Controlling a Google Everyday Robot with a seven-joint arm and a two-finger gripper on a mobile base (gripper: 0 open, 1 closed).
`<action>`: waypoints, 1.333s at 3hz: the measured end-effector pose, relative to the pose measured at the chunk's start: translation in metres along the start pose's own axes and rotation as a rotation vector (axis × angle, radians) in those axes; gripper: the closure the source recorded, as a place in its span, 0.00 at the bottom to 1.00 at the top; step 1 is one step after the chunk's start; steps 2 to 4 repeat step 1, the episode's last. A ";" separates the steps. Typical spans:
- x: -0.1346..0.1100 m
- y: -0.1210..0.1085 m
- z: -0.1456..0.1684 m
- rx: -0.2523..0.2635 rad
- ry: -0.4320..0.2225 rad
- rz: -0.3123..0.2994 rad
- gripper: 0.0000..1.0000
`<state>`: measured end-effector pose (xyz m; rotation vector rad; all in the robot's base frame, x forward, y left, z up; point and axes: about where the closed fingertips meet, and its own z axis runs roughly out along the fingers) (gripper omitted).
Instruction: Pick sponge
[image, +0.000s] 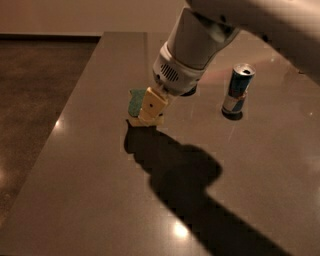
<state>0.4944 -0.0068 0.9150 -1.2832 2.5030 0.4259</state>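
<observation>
Glare spots dot the grey table (70, 190). Near its left-middle, the white arm (200, 40) reaches down at a slant and the gripper (146, 116) is raised above the surface. Its jaws pinch the sponge (134, 102), which is tipped on edge, green face turned left, pale foam at the bottom right clear of the tabletop. A drinks can (238, 89) stands upright well to the right, apart from them
</observation>
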 end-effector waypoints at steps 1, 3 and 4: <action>0.001 -0.004 -0.017 -0.031 -0.054 0.005 1.00; 0.001 -0.004 -0.017 -0.031 -0.054 0.005 1.00; 0.001 -0.004 -0.017 -0.031 -0.054 0.005 1.00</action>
